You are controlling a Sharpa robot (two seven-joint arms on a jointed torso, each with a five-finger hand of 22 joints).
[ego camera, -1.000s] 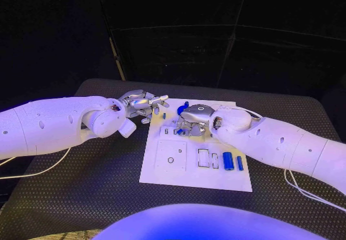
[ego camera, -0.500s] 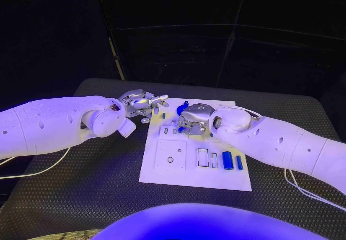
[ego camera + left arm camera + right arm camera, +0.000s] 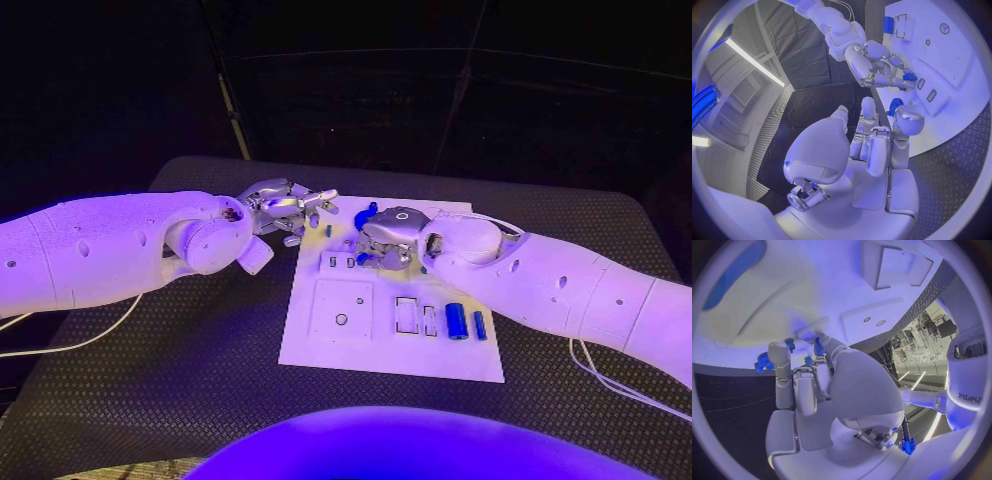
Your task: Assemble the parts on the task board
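At the fingertips of the right hand (image 3: 387, 243) we see a small blue part (image 3: 909, 77) pinched just above the far half of the task board (image 3: 346, 335). The fingers curl down around it, close to the small slots there. The left hand (image 3: 289, 208) hovers at the board's far left edge with fingers apart, grasping nothing. A second blue piece (image 3: 366, 212) stands near the far edge between the two hands.

We judge the part rigid, very light and smooth-skinned, so likely to slip or twist if squeezed off-centre. Take it across its short sides with the fingertips, leaving the lower end free for the slot.

Further out, two blue cylinders (image 3: 464, 323) lie loose on the near right of the board, beside rectangular recesses. Being round, these may roll; grip them at mid-length.
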